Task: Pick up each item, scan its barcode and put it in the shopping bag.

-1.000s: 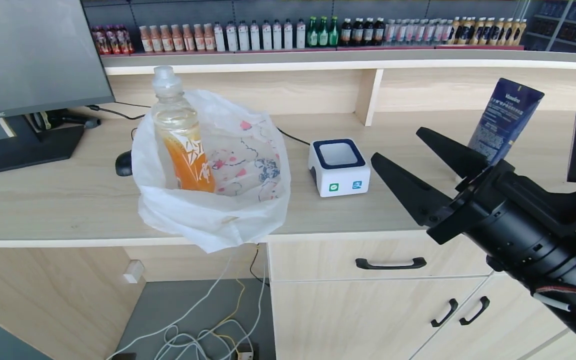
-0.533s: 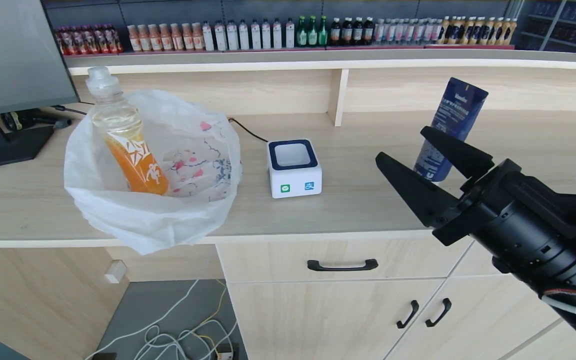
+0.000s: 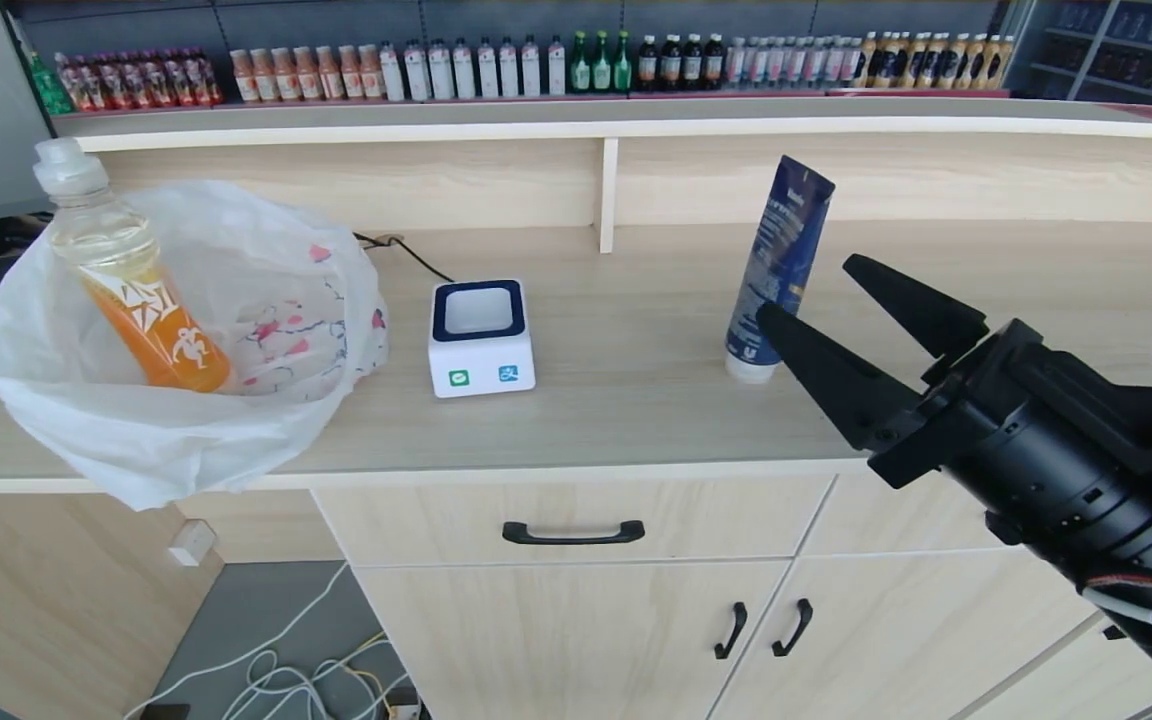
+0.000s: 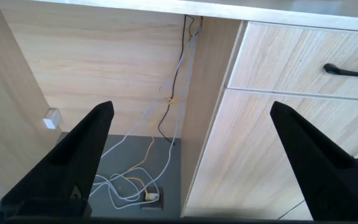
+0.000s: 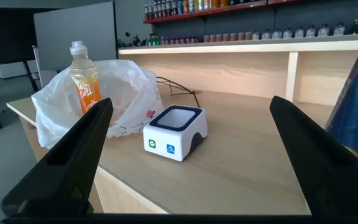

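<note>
Right end effector (image 3: 808, 290): fingers spread wide, nothing held between them. You will find it over the right part of the light wood tabletop (image 3: 636, 400), pointing toward the far side. In the head view the tip of its left finger overlaps the lower part of the dark blue squeeze tube with the white cap (image 3: 779, 260). Whether they touch cannot be judged. The tube is not gripped. It stands on its cap on the tabletop, leaning slightly, well to the right of the scanner.

Left end effector (image 4: 191, 106): fingers spread wide, holding nothing. It hangs below the tabletop edge, facing the wooden cabinet front, with loose white and yellow cables (image 4: 126, 186) on the floor beyond it.

Containers: the thin white plastic shopping bag with the red and blue print (image 3: 186, 440) sits open at the left end of the tabletop, its near side drooping over the near edge. Inside it you have one clear plastic bottle of orange drink with a white cap (image 3: 126, 290), leaning to the left, its neck above the bag's rim.

The white cube-shaped barcode scanner with the dark blue framed window on top (image 3: 481, 340) sits between bag and tube, near the bag but apart from it.
</note>
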Available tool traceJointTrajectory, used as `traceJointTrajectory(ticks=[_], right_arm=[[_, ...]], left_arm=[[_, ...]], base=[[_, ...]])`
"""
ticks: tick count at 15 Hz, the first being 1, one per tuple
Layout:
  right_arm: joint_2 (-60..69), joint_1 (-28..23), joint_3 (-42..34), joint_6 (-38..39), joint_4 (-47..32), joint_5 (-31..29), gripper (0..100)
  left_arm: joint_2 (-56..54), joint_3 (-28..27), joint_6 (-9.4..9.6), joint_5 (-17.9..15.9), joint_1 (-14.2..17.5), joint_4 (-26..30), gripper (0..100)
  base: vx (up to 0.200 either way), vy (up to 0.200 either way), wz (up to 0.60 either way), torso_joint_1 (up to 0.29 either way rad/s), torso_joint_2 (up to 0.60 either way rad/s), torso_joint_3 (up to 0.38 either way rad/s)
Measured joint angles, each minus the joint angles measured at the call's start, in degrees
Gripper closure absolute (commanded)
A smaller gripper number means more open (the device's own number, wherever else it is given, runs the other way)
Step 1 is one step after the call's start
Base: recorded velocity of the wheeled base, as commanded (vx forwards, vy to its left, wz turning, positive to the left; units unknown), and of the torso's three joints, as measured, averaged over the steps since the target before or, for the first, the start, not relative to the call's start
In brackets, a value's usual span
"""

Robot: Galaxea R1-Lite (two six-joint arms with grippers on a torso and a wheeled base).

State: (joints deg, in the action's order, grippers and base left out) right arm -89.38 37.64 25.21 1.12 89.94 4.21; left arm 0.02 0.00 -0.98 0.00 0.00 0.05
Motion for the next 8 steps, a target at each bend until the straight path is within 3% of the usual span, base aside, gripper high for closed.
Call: traceJointTrajectory(ticks=[1,8], right_arm=[[-0.12,-0.28,-0.1,-0.22,0.0,0.0,0],[-3.21,-3.06,1.17,-3.28,-0.06,-2.21,0]], left_arm=[[0.0,0.0,0.0,0.0,-0.02,0.05,0],[0.0,0.0,0.93,0.0,-0.05,-0.05,0]], base=[[0.0,-0.2,0.0,0.002,0.0,0.002],[0.0,0.0,0.0,0.0,0.0,0.0]])
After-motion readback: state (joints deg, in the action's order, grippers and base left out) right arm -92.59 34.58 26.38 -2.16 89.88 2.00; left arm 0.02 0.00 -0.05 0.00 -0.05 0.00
